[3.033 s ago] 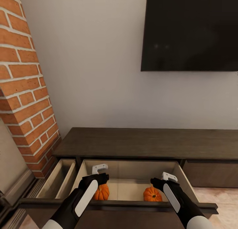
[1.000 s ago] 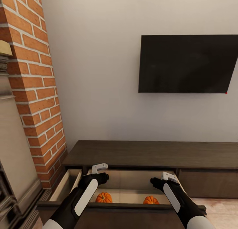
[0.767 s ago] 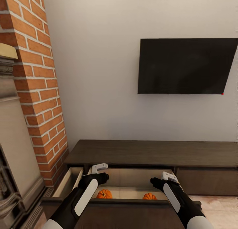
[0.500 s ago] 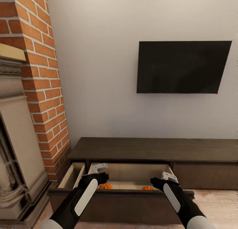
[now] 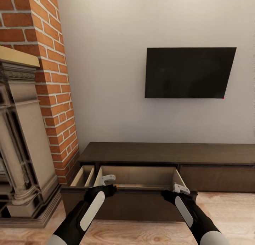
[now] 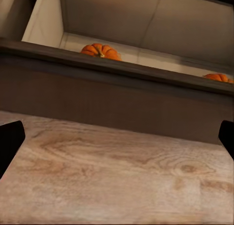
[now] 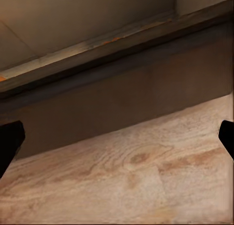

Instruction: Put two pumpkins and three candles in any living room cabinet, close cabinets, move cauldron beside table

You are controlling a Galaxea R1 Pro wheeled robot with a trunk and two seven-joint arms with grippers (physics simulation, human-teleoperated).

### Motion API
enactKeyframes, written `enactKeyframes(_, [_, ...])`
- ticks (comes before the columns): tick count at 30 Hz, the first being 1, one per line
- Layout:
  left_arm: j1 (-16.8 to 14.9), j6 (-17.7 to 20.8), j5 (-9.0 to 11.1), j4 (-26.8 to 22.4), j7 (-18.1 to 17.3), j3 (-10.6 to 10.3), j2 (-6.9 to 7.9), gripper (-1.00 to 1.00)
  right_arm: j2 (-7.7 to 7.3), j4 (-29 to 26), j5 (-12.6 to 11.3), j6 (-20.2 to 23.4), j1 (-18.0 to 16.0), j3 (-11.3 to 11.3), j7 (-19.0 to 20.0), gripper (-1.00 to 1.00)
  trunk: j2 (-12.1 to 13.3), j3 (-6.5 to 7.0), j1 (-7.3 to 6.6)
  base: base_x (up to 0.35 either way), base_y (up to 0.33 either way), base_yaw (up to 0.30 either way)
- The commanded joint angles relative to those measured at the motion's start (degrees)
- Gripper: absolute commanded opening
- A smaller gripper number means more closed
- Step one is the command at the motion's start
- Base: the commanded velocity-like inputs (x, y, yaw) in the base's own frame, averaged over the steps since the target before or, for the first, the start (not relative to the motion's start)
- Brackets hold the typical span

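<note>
Low in the head view's frame, the long dark cabinet (image 5: 166,153) runs along the wall under a black television (image 5: 189,73), with its wide drawer (image 5: 136,199) pulled out towards the robot. Both pumpkins sit inside on the pale floor of that drawer: in the left wrist view one pumpkin (image 6: 100,51) shows at upper centre and the other pumpkin (image 6: 218,77) peeks over the front at the right edge.

The left gripper (image 5: 105,185) and right gripper (image 5: 176,192) hang in front of the drawer, jaws spread wide and holding nothing.

The drawer front is stiff, flat and handleless, so I judge a square push on its face the best way to close it. The pumpkins look light and may roll. A brick column (image 5: 49,78) and carved fireplace (image 5: 21,138) fill the left of the frame.
</note>
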Motion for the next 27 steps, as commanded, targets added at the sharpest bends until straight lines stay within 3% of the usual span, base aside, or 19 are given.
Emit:
enactKeyframes(1, [-0.05, 0.03, 0.55, -0.07, 0.59, -0.10, 0.02, 1.00, -0.09, -0.10, -0.60, 0.13, -0.03, 0.34, -0.56, 1.00, -0.45, -0.25, 0.19, -0.252, 0.000, 0.000])
enactKeyframes(6, [-0.05, 0.03, 0.27, -0.07, 0.59, -0.10, 0.01, 1.00, -0.08, -0.10, -0.59, 0.13, -0.01, 0.34, -0.56, 1.00, -2.45, -1.15, 1.29, -0.137, 0.000, 0.000])
enactKeyframes(15, [-0.05, 0.03, 0.18, -0.07, 0.88, -0.42, -0.02, 1.00, -0.09, -0.10, -0.58, 0.13, -0.02, 0.42, -0.56, 1.00, -2.45, -1.15, 1.29, -0.011, 0.000, 0.000])
enactKeyframes(27, [-0.05, -0.31, 0.07, 0.05, 1.16, -0.64, 0.12, 1.00, -0.10, -0.10, -0.22, -0.29, -0.01, 0.58, -0.56, 1.00, -7.27, -3.30, 3.92, 0.000, 0.000, 0.000])
